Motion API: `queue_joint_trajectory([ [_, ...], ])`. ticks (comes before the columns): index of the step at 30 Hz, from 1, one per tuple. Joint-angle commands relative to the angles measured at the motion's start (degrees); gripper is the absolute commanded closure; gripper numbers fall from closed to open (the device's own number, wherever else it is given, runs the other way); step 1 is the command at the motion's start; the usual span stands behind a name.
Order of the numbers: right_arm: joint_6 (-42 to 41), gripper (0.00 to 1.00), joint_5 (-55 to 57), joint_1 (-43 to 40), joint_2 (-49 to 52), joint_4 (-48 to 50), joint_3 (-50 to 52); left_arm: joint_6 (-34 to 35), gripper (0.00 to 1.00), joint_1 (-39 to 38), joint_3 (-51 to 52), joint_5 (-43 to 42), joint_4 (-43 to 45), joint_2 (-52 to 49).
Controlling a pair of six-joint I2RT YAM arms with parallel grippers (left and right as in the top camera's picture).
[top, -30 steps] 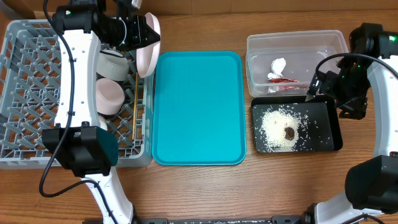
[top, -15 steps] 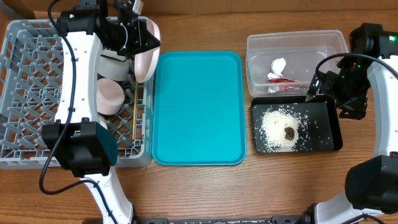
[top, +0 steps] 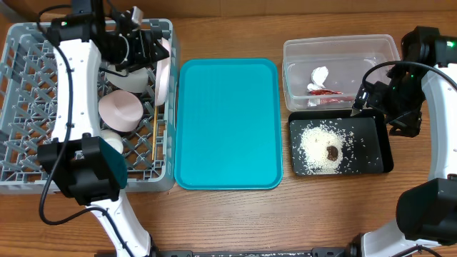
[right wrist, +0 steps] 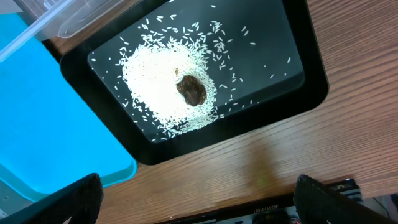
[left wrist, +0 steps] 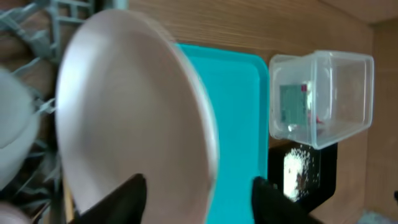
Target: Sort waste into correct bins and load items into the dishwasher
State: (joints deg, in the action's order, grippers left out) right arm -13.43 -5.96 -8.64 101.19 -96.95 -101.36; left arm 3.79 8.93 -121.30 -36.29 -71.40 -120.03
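Observation:
A pale round plate (top: 164, 71) (left wrist: 124, 106) stands on edge along the right side of the grey dishwasher rack (top: 28, 107). My left gripper (top: 153, 48) (left wrist: 202, 199) is open at its upper rim, and the fingers (left wrist: 124, 199) stand apart with the rim between them. A pinkish bowl (top: 120, 111) lies upside down in the rack, with the chopsticks (top: 155, 132) beside it. The clear tub (top: 341, 53) holds the red-and-white wrapper (top: 321, 89). Rice (right wrist: 168, 87) and a brown lump (right wrist: 193, 90) lie in the black tray (top: 378, 153). My right gripper (right wrist: 199, 208) hangs open above the tray's near edge, holding nothing.
A flat teal serving tray (top: 227, 121) lies between the rack and the two bins. Another pale bowl (top: 132, 77) sits in the rack under the left arm. The right arm (top: 400, 107) reaches over the table's right edge.
My left gripper carried the plate left and down into the rack, where it now stands on edge, and the jaws have opened. The right arm has not moved.

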Motion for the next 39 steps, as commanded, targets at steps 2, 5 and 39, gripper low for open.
queue_joint_trajectory([
  [2,-0.04,0.0,0.33,-0.22,-1.79,0.15,-1.46,-0.85,0.28,1.81,0.22,0.94,-1.09,-0.57],
  [5,-0.04,0.0,0.33,-0.22,-1.79,0.15,-1.46,-0.81,0.17,3.17,0.04,0.9,-2.03,0.26],
  [39,9.2,0.0,-5.42,16.44,-1.55,19.02,-1.46,6.49,0.0,-3.61,3.43,29.03,-25.44,11.65],
])
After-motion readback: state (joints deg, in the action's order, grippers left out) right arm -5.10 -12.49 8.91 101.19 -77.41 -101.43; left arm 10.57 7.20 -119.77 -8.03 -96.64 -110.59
